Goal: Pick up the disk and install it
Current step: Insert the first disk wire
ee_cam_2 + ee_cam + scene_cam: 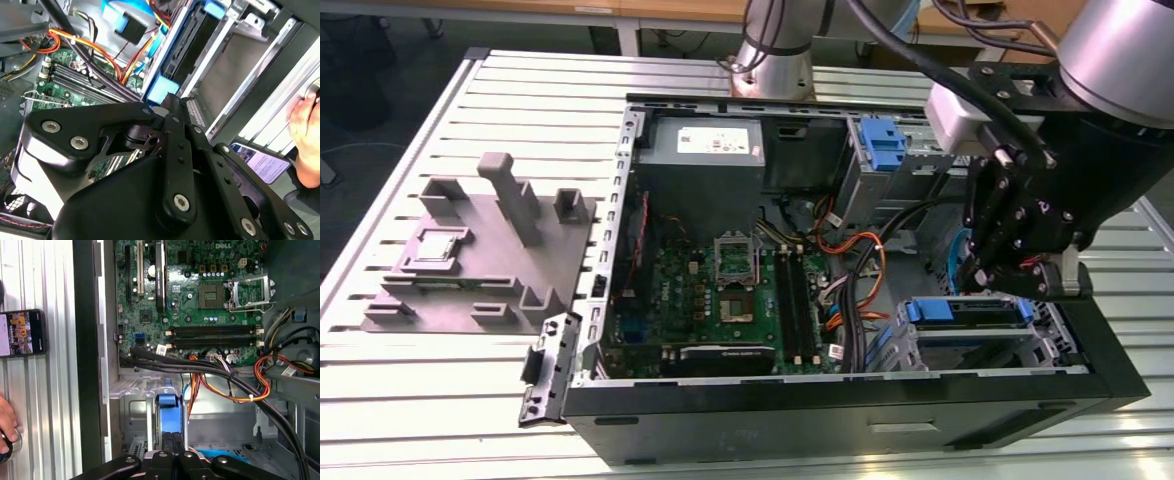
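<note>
Disk (970, 313) sits on edge in the drive cage (1047, 330) at the corner of the open computer case (854, 420) nearest the exterior view's right, with its blue rail uppermost and a silver face below.

The exterior view also takes in much of the slatted table (454, 400). On it is a grey moulded fixture (480, 250) beside the case on the exterior view's left; inside the case are the grey power supply (700, 150) at the far end, and a bare blue bracket (883, 140) near it.

In the first wrist view a phone (22, 332) with a lit screen lies on the table outside the case wall, and a person's hand (5, 422) rests near it. The motherboard (200, 300) is clear, with black and orange cables (220, 390) crossing between it and the cage. In the second wrist view the disk is a dark slab seen edge-on, with a blue end tab.

The arm (1121, 50) reaches in from the exterior view's upper right, wrist turned down into the case. The gripper (1010, 288) hangs just above the disk. In both wrist views its jaws are pressed together, their tips right at the blue end of the rail. Whether they touch it I cannot tell.
</note>
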`<state>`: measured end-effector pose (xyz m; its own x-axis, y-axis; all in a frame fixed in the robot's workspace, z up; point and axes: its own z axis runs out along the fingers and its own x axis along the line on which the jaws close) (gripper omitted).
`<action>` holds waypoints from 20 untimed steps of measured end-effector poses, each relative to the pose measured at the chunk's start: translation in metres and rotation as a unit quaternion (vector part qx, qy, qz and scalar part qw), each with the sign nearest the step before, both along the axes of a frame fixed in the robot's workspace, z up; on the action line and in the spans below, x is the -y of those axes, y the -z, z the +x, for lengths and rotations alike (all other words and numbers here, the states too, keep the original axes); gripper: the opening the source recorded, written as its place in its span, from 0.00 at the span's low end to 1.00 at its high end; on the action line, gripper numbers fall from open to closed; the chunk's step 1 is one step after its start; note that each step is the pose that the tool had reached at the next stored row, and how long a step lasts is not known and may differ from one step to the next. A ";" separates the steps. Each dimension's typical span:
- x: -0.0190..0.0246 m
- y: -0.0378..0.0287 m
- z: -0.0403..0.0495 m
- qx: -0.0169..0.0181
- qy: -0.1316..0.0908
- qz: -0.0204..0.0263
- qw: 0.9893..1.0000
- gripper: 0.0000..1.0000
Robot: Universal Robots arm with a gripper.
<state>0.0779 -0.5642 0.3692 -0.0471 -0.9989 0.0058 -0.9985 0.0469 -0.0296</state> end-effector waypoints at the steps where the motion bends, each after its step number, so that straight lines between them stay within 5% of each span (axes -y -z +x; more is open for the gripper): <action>1: 0.0000 0.0002 0.0018 0.000 0.000 0.000 1.000 0.10; 9: 0.0000 0.0043 0.0256 0.000 -0.003 0.000 1.000 0.10; 14: 0.0000 0.0039 0.0264 0.000 -0.034 0.000 0.999 0.10; 20: -0.0001 -0.0055 0.0263 0.004 -0.037 -0.005 0.999 0.10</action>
